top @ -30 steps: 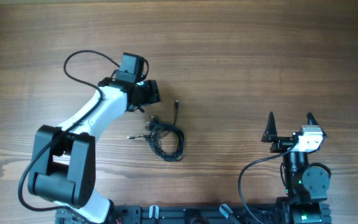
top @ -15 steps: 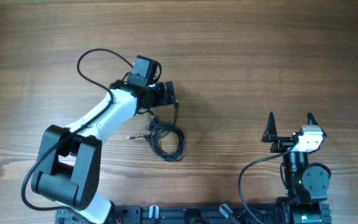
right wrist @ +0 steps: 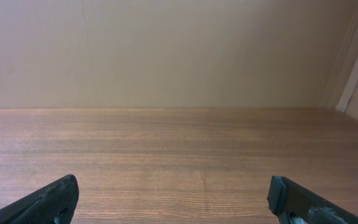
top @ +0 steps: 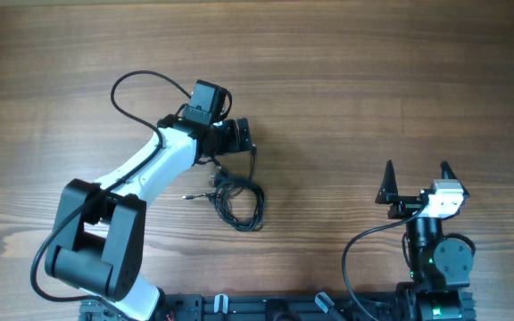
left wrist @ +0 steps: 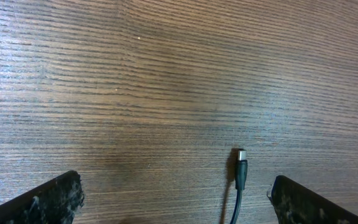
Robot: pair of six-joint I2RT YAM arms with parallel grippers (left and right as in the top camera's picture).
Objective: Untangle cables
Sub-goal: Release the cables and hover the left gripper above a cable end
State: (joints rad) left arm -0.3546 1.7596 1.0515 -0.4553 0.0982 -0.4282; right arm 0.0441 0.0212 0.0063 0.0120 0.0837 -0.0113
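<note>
A brown wood-grain table (top: 373, 71) fills the overhead view. Beyond its far edge stands a plain beige wall (right wrist: 166, 50).

The left arm (top: 150, 165) stretches from its base toward the middle of the table (top: 373, 71), left gripper (top: 239, 135) spread wide. The right arm (top: 431, 241) sits folded at the edge, right gripper (top: 416, 171) gaping, empty.

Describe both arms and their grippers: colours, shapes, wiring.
The left arm has a white link between bulky black joints and a thin black wire looping off it. The right arm is black with a pale wrist block and its own wire. The left gripper and right gripper are black, the right one's fingers tapering to points.
</note>
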